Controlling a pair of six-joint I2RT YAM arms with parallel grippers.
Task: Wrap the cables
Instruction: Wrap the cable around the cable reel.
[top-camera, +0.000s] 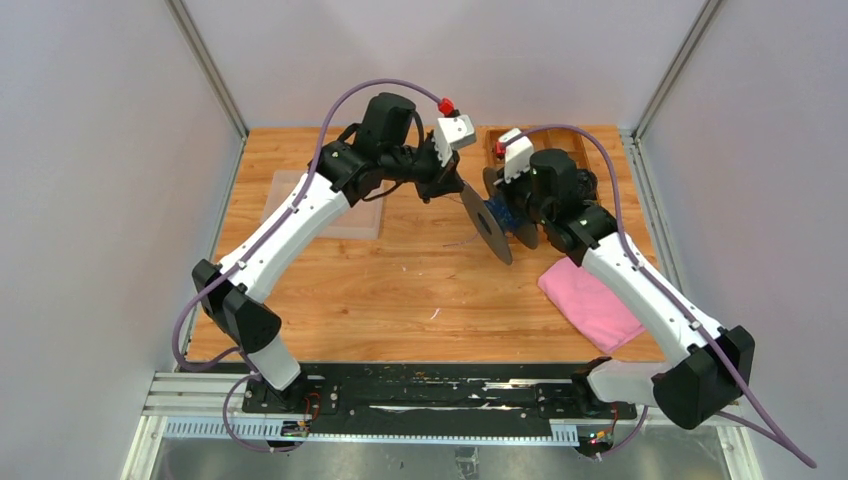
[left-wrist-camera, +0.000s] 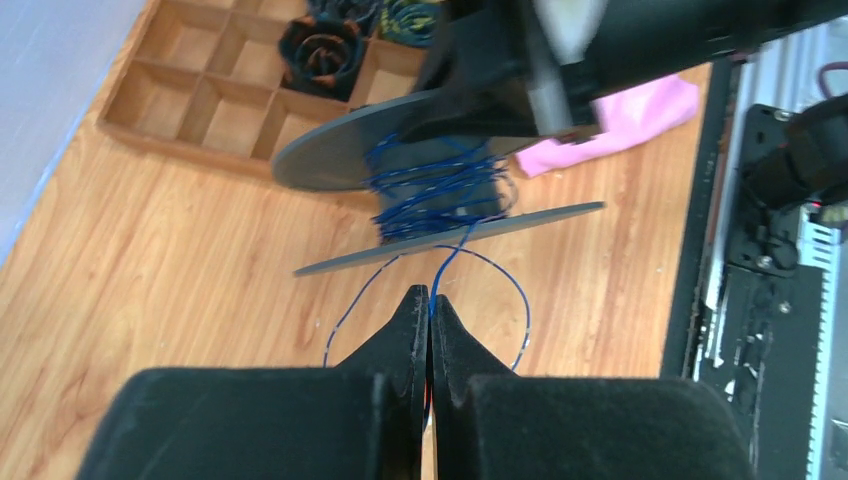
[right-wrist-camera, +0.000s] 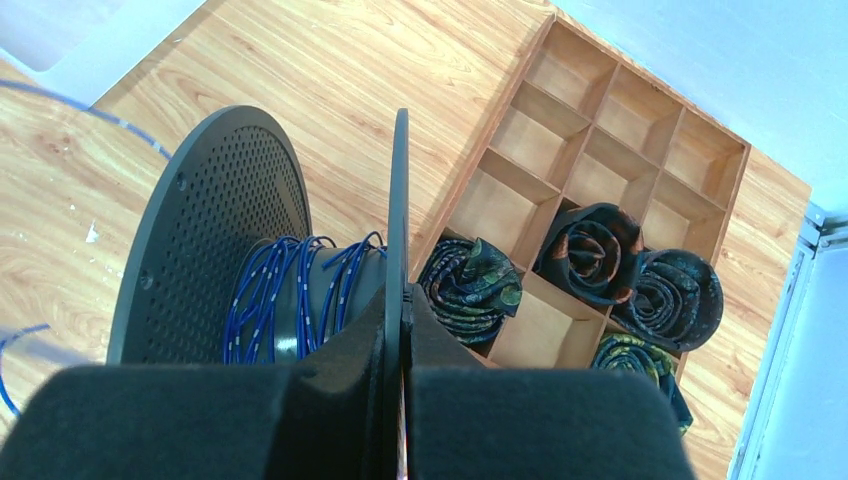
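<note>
A thin blue cable (left-wrist-camera: 437, 190) is partly wound round the core of a dark grey spool (left-wrist-camera: 340, 155) with two flat round flanges. My left gripper (left-wrist-camera: 430, 293) is shut on a free stretch of the cable just left of the spool. Loose cable curves out in a loop (left-wrist-camera: 522, 312) on both sides of the fingers. My right gripper (right-wrist-camera: 401, 292) is shut on the edge of one spool flange (right-wrist-camera: 398, 190) and holds the spool off the table. Blue windings (right-wrist-camera: 262, 292) show on the core. From above, the spool (top-camera: 487, 222) hangs between both grippers.
A wooden compartment tray (right-wrist-camera: 600, 110) stands at the back right, with rolled dark patterned ties (right-wrist-camera: 470, 285) in some cells. A pink cloth (top-camera: 590, 305) lies under the right arm. A clear plastic sheet (top-camera: 345, 215) lies at the back left.
</note>
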